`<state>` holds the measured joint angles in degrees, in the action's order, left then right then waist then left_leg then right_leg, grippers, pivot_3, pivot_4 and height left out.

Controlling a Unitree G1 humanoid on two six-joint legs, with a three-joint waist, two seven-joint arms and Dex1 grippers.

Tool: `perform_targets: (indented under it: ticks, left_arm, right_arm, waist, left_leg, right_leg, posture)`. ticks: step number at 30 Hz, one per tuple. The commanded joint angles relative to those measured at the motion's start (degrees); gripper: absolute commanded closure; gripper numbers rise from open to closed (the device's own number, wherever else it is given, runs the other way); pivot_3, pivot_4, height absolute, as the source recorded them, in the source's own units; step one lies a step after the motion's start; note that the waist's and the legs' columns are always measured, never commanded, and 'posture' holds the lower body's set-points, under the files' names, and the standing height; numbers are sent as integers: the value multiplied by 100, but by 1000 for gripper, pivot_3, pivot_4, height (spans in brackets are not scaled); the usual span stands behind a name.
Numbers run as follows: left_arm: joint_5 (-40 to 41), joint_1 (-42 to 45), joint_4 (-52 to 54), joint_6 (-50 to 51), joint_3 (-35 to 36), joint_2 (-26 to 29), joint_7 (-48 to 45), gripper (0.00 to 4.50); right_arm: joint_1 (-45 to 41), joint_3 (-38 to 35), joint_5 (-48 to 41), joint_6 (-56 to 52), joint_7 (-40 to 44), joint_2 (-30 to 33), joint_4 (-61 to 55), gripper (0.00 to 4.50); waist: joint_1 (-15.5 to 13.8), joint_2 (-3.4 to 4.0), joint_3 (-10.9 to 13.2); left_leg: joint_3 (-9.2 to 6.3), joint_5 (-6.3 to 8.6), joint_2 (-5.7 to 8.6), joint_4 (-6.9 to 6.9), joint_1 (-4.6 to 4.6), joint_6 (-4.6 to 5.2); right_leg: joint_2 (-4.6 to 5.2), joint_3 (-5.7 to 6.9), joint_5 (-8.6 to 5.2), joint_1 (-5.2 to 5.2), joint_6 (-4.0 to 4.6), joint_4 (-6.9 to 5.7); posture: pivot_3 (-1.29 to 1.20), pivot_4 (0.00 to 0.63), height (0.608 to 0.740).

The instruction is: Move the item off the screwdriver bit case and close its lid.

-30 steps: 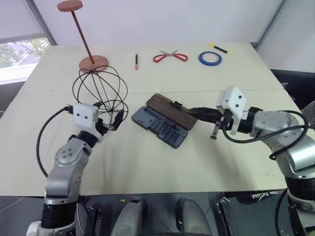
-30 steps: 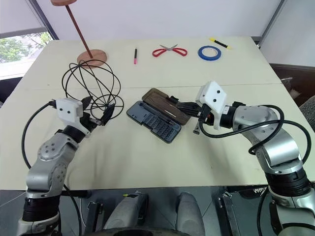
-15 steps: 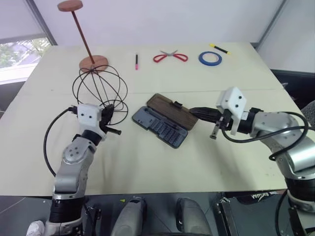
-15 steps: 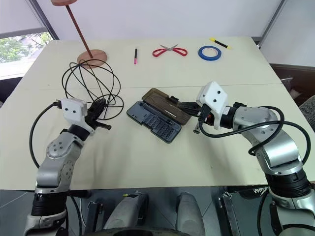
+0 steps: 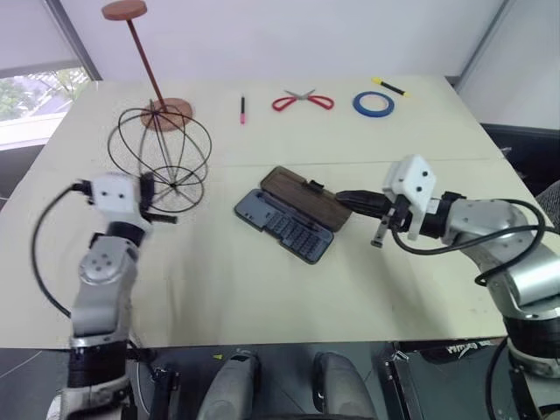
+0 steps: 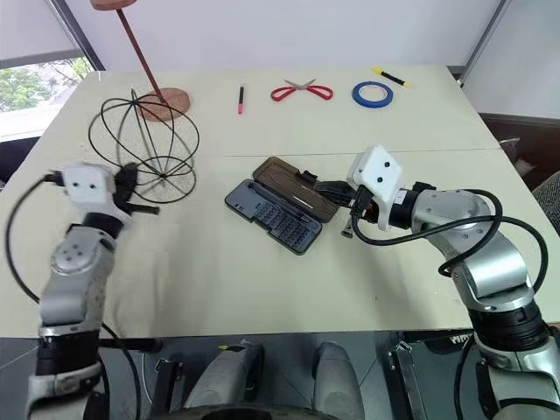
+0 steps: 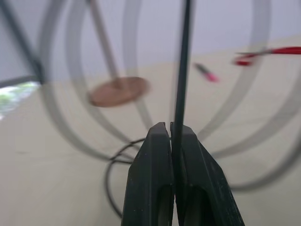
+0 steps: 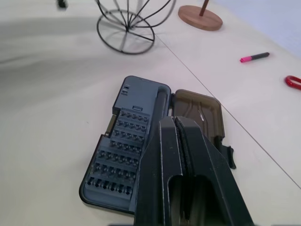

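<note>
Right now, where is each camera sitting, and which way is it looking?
Left eye and right eye views: on the head, looking down over the table and both arms.
Left wrist view: on the left arm, looking along the left tool pinching the wire globe.
Right wrist view: on the right arm, looking along the shut right tool at the open bit case.
Shared: the wire globe and the reddish stand.

Closed right hand (image 8: pixel 175 123) above the open screwdriver bit case (image 8: pixel 123 150).
</note>
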<state>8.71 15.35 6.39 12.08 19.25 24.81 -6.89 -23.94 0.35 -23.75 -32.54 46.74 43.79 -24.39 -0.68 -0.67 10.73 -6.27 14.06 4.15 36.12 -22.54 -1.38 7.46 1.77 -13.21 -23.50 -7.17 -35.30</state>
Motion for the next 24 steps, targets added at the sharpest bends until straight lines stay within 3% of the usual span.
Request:
perform_targets:
  ticks: [1,13,17,24]
  left_arm:
    - [-189,358,-447,-434,590,403,357,4445]
    - [-143,675,-2857,-1608,1846,1100,1467,4445]
    - [5,524,-3204,-1861,2050,948,1673,4445]
    - [691,150,-2910,-1628,2431,132,2143,4445]
  right_arm:
    - [-172,-9,15,128,48,-50,-19,4500]
    - [-307,82,45,164,180,-65,78,4500]
    - [-364,102,58,172,249,-59,121,4500]
    - [-478,184,99,205,363,-91,219,4500]
  waist:
    - [0,0,0]
    - [-4,-9,-1]
    - [-1,-18,-4]
    - [1,-15,-8]
  left_leg:
    - [0,0,0,0,0,0]
    - [-1,0,0,0,0,-1]
    - [-1,0,0,0,0,-2]
    - [1,0,-1,0,7,-3]
  right_leg:
    - [0,-1,0,0,0,0]
    - [-2,-1,3,-1,-4,0]
    - [-1,-1,3,-1,-5,0]
    - [4,-3,4,1,-5,-6]
  posture:
    - [0,150,740]
    - [0,150,740]
    - [0,150,740]
    - [0,150,740]
